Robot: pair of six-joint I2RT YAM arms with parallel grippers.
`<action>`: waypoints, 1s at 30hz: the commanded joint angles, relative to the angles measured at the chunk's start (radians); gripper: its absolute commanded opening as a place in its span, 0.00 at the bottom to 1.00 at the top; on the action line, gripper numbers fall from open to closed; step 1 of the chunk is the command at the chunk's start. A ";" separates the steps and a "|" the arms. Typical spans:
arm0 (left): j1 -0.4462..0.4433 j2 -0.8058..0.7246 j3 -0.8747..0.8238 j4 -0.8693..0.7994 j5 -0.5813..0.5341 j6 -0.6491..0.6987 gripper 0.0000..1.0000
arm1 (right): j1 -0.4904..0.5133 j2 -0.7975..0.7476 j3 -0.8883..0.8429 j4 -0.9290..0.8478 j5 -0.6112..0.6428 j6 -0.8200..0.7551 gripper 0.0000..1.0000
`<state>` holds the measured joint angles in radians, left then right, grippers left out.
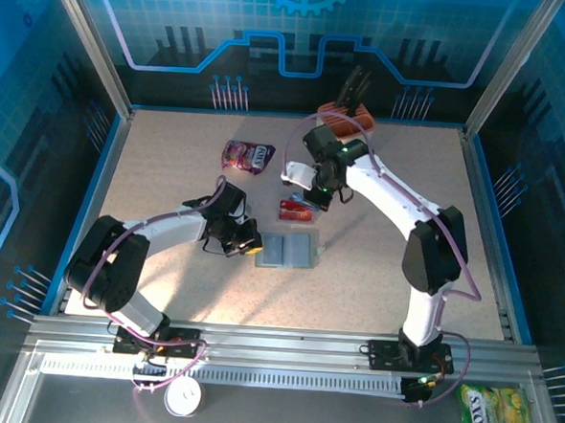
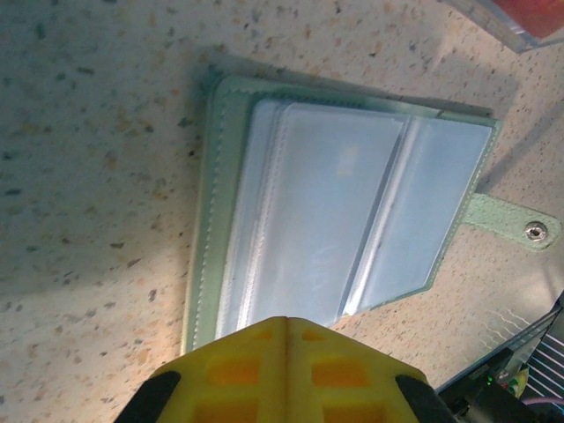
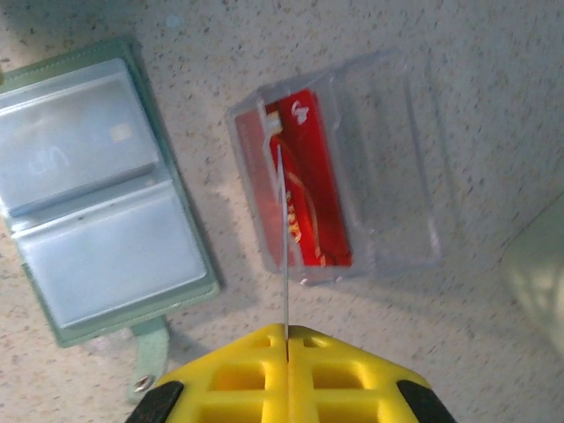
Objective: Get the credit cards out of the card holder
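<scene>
Directly beneath the right gripper [image 3: 286, 330] a thin credit card [image 3: 282, 238] is clamped between the closed fingers. It is seen edge-on as a pale line, but from above it shows blue. Its long axis is laid along the long side of the clear plastic box [image 3: 397, 185] below it, parallel to the red card [image 3: 313, 194] lying inside. The coming move is judged to turn on this alignment: the card hangs over the box's back half and need only be lowered and let go.

The card holder [image 3: 97, 203] lies open and flat on the speckled table [image 3: 493, 79], just in front of the box, with its snap tab [image 2: 515, 225] stretched out. It is nearer the left arm. The left gripper [image 2: 286, 322] is closed at the holder's near edge — whether that edge is pinched or merely pinned cannot be told.

The holder is sage green with clear, blue-grey sleeves. A faint chip-like mark shows through one sleeve, so a pale card may be left inside.
</scene>
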<state>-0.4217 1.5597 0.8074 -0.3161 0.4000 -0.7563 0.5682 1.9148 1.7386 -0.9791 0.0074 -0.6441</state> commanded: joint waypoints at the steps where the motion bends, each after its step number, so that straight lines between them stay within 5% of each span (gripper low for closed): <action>1: 0.012 -0.031 -0.022 -0.011 0.001 0.018 0.01 | -0.019 0.090 0.144 -0.153 -0.037 -0.111 0.00; 13: 0.013 -0.010 0.003 -0.033 -0.007 0.015 0.01 | -0.062 0.341 0.495 -0.315 -0.121 -0.169 0.00; 30: 0.014 0.060 0.048 -0.054 -0.011 0.026 0.01 | -0.087 0.446 0.632 -0.390 -0.157 -0.211 0.00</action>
<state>-0.4149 1.6051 0.8242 -0.3393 0.3916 -0.7551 0.4938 2.3505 2.3257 -1.3064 -0.1101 -0.8368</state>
